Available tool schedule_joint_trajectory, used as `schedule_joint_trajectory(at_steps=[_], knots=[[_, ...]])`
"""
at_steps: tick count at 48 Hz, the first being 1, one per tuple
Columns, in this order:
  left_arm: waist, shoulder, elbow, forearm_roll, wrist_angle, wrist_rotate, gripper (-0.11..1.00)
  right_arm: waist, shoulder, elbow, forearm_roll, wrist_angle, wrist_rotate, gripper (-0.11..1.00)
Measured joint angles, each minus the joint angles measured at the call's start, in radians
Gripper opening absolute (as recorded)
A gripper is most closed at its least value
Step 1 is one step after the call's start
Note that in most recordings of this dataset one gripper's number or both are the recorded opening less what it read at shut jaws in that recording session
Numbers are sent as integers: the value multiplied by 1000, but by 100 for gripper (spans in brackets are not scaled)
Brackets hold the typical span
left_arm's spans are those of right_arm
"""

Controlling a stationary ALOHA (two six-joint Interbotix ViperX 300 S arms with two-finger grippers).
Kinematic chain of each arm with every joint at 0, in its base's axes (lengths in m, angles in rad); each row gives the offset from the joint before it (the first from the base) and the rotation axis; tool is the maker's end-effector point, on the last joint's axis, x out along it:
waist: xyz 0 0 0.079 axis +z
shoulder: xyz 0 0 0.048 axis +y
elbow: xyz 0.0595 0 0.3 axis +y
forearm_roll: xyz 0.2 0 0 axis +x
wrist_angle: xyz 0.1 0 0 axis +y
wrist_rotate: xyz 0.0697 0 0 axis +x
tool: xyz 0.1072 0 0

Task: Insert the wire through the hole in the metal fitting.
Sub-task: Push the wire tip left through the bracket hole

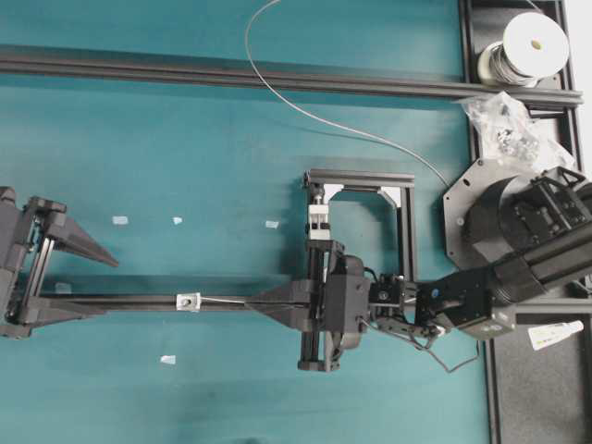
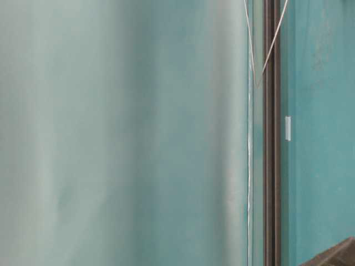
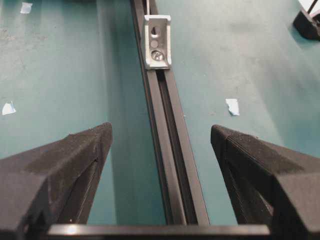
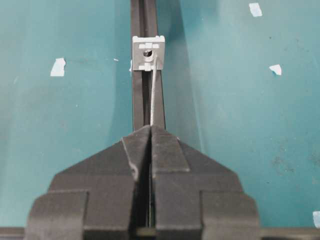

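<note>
The metal fitting (image 1: 189, 301) (image 3: 158, 42) (image 4: 148, 52) sits on a black rail (image 1: 129, 302). My right gripper (image 1: 254, 303) (image 4: 151, 127) is shut on the wire (image 4: 153, 95), whose straight free end points at the fitting. Its tip lies against the fitting's right side, just beside the dark hole (image 4: 146, 51), not in it. The rest of the wire (image 1: 277, 88) curves back over the table. My left gripper (image 1: 92, 287) (image 3: 161, 131) is open, its fingers on either side of the rail, short of the fitting, holding nothing.
A wire spool (image 1: 532, 46) and a bag of small parts (image 1: 509, 125) lie at the back right. A black frame with a white clamp block (image 1: 319, 225) stands behind the right gripper. Tape scraps (image 1: 120, 220) dot the mat. A second rail (image 1: 231, 76) crosses the back.
</note>
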Motion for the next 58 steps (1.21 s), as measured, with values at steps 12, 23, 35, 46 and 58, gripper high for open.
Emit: schedule_joint_trajectory(at_steps=[12,23,35,46,58], knots=[[3,0,0,2,0,0,87,0,0,-3,-34,0,2,-1],[3,0,0,0,0,0,87,0,-2,-6,-41,6,3,-1],[3,-2,0,0,0,0,87,0,0,-6,-43,6,5,-1],[3,0,0,0,0,2,87,0,0,-5,-43,6,11,-1],[3,0,0,2,0,2,87,-2,0,9,-41,-5,14,-1]])
